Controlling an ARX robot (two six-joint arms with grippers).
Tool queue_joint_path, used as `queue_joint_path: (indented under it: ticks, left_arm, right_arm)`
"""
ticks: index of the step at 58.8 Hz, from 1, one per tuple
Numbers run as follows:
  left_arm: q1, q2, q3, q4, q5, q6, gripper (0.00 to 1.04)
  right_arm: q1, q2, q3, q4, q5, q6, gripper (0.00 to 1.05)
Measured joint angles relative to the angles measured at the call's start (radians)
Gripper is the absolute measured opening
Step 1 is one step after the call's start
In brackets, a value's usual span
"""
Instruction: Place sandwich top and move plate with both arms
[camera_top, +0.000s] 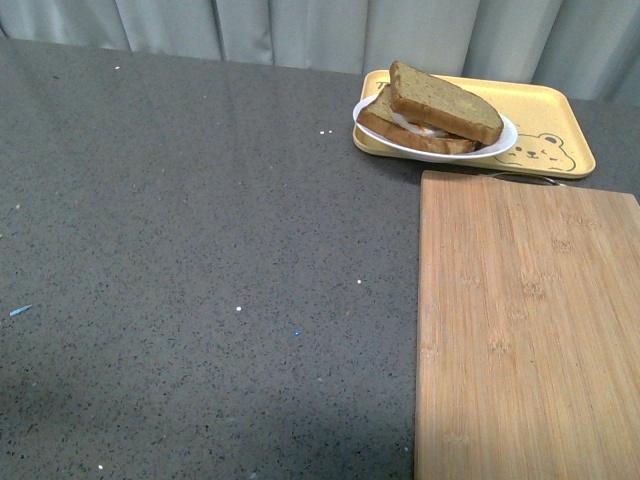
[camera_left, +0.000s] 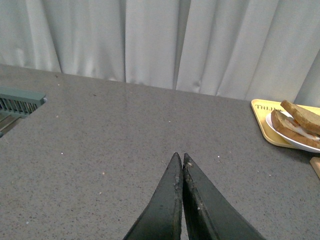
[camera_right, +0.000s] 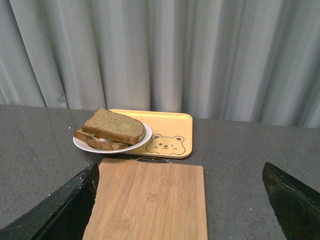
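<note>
The sandwich top (camera_top: 445, 102), a plain golden-brown slice, lies tilted on a lower slice with a white egg layer between them. Both rest on the round white plate (camera_top: 500, 143), which sits on the left part of a yellow bear tray (camera_top: 560, 125). The right wrist view shows the sandwich top (camera_right: 113, 125) and the plate (camera_right: 82, 145) far ahead of my right gripper (camera_right: 181, 192), whose fingers stand wide open and empty. My left gripper (camera_left: 181, 160) is shut on nothing above bare counter, with the plate (camera_left: 300, 144) off at the far edge. Neither arm appears in the front view.
A bamboo cutting board (camera_top: 525, 330) lies on the grey speckled counter (camera_top: 200, 250) in front of the tray, a dark handle at its far edge. Grey curtains hang behind the counter. A green slotted object (camera_left: 20, 102) sits at the counter's edge in the left wrist view.
</note>
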Motion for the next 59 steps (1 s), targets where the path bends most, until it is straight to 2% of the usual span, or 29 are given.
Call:
queue_joint_path:
  ticks: [25, 59]
  left_arm:
    - [0.006, -0.266, -0.001, -0.238, 0.005, 0.000, 0.04]
    - [0.006, -0.497, -0.002, -0.463, 0.005, 0.000, 0.04]
  right_arm:
    - [0.000, 0.000, 0.000, 0.000, 0.000, 0.000, 0.95]
    - [0.000, 0.000, 0.000, 0.000, 0.000, 0.000, 0.95]
